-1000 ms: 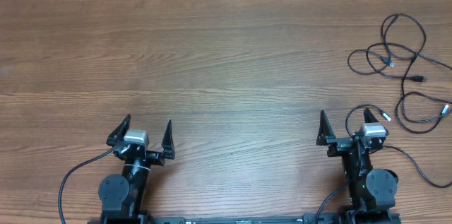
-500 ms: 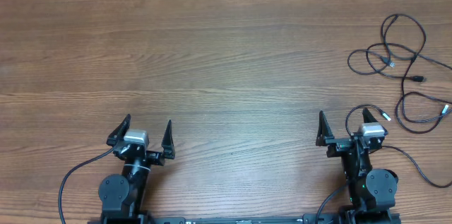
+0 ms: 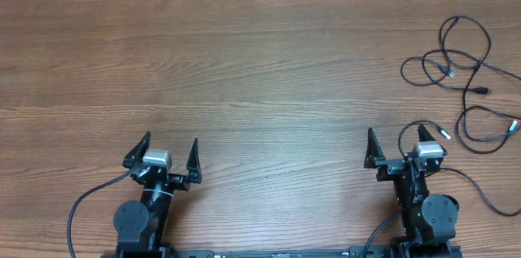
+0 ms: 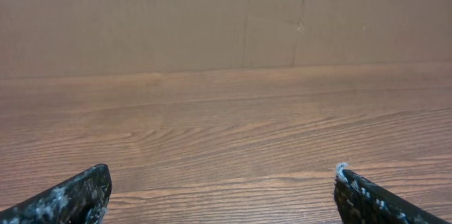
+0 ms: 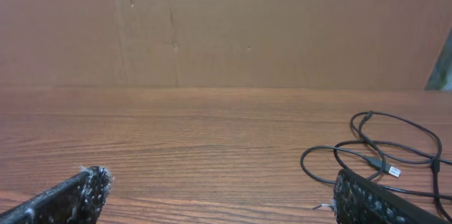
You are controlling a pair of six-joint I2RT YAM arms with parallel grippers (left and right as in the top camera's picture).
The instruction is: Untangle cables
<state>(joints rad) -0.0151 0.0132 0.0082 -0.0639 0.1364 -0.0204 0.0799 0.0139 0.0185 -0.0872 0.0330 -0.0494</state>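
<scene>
A tangle of thin black cables (image 3: 464,71) lies in loose overlapping loops at the far right of the wooden table, with small plugs at the ends. It also shows in the right wrist view (image 5: 385,150), ahead and to the right of the fingers. My right gripper (image 3: 397,146) is open and empty near the front edge, left of and nearer than the tangle. One cable end with a light plug (image 3: 445,134) lies close beside its right finger. My left gripper (image 3: 169,149) is open and empty at the front left, far from the cables.
The wooden table (image 3: 244,71) is backed by a brown cardboard wall (image 4: 212,12). Thicker black arm wires (image 3: 81,205) trail off both arm bases at the front edge.
</scene>
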